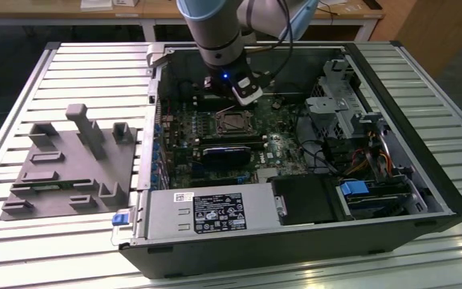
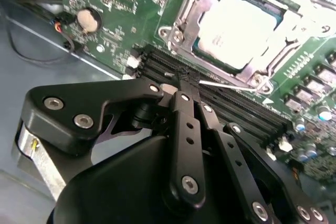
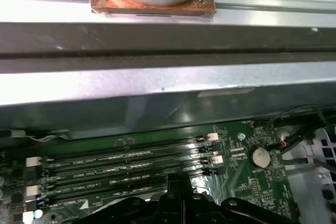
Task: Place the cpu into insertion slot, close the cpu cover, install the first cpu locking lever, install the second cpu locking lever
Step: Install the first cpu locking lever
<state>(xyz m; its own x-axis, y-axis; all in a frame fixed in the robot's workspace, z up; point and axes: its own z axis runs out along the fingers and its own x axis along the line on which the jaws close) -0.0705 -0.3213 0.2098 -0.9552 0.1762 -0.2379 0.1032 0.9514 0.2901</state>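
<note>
My end effector [image 2: 182,88] has its fingers together, the tip just above the memory slots [image 2: 247,109]. The cpu [image 2: 239,27] sits in the slot [image 1: 233,122], with the cover [image 2: 185,22] down around it. In the exterior view the slot is near, at 6 o'clock from my end effector.

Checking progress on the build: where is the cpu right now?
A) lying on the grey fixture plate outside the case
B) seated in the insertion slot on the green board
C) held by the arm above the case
B: in the second wrist view the cpu shows its silver top inside the insertion slot, with the cpu cover framing it.
</note>
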